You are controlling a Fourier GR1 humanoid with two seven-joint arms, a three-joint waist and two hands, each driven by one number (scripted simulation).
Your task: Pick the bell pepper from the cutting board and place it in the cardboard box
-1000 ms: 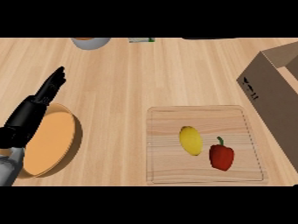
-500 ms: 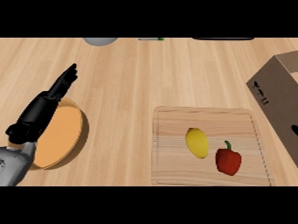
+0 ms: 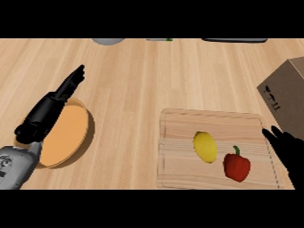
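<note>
Now the red bell pepper (image 3: 237, 166) lies on the cutting board (image 3: 180, 133) at its 4 o'clock corner, beside a lemon (image 3: 205, 146). Newly risen at the pepper's 3 o'clock, the right hand (image 3: 297, 159) spreads open, empty, poised to grasp; the cardboard box (image 3: 292, 98) waits at 1 o'clock.

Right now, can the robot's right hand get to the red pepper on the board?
Probably yes. The right hand is open right beside the bell pepper at the cutting board's right edge, with nothing between them. The lemon lies on the pepper's far side.
</note>
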